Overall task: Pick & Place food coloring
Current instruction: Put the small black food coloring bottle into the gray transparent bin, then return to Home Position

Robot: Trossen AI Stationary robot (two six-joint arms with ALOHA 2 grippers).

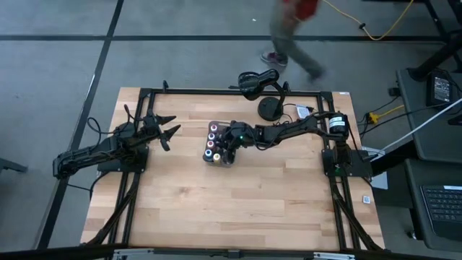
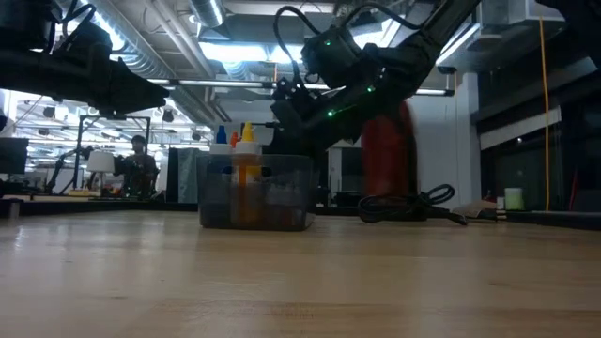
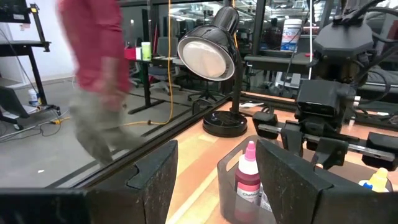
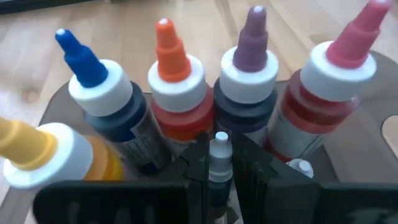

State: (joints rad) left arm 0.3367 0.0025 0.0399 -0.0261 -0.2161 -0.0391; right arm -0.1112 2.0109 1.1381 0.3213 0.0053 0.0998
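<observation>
Several food coloring bottles [image 4: 177,93] with blue, orange, purple, pink and yellow tips stand upright in a gray tray [image 1: 206,158], also seen in the low view [image 2: 282,211]. My right gripper [image 4: 219,171] hangs over the tray's right side [image 1: 229,149], shut on a small white-tipped bottle. My left gripper [image 1: 172,130] waits open to the left of the tray, above the table. Between its fingers [image 3: 216,155] it looks at the pink-tipped bottle [image 3: 248,174]. My right gripper pinches the small white-tipped bottle just below its tip [image 4: 219,149] between its two fingers [image 4: 196,163], coming from above and slanting from the table's right. The bottle stands upright in the hold. The fingers hide its body, so I cannot tell whether it is lifted clear.
A black lamp on a round base [image 1: 270,108] with a cable stands behind the tray near the far edge [image 3: 224,124]. Another white cap [image 4: 303,167] sits low in the tray. A person walks past beyond the far edge [image 1: 289,36]. Bare wood lies toward the near edge.
</observation>
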